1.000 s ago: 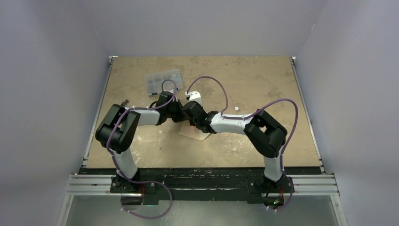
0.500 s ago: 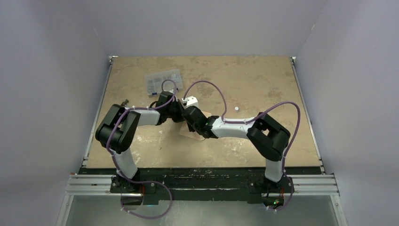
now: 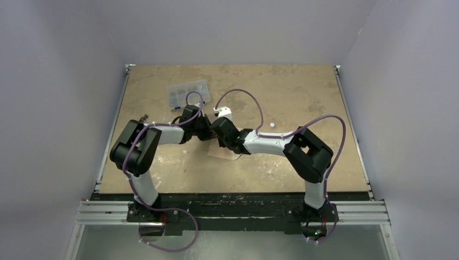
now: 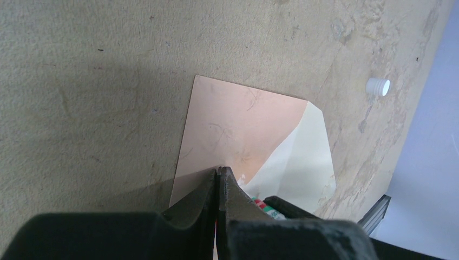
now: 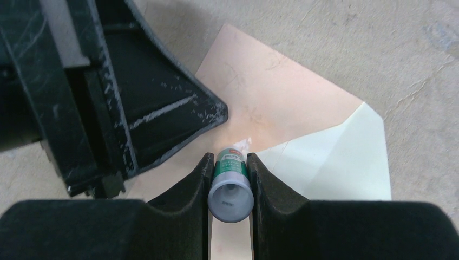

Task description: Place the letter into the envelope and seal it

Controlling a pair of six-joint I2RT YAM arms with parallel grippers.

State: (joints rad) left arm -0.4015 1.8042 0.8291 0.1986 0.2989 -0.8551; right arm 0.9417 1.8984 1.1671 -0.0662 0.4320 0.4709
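The tan table fills the scene, and both arms meet over its middle. A clear plastic box sits well beyond the left end effector, toward the far side. The salmon envelope lies flat on the table, directly beneath both end effectors. Its pale cream flap is folded open, spreading out to the right of the right end effector. The left end effector is clenched tight with nothing between its fingers, its tips over the envelope's body; I cannot tell whether they press down. The right end effector is grasping a grey glue stick, whose tip points at the line where flap meets envelope body, just beside the left one's tips. A small white cap rests on the table past the flap, apart from both.
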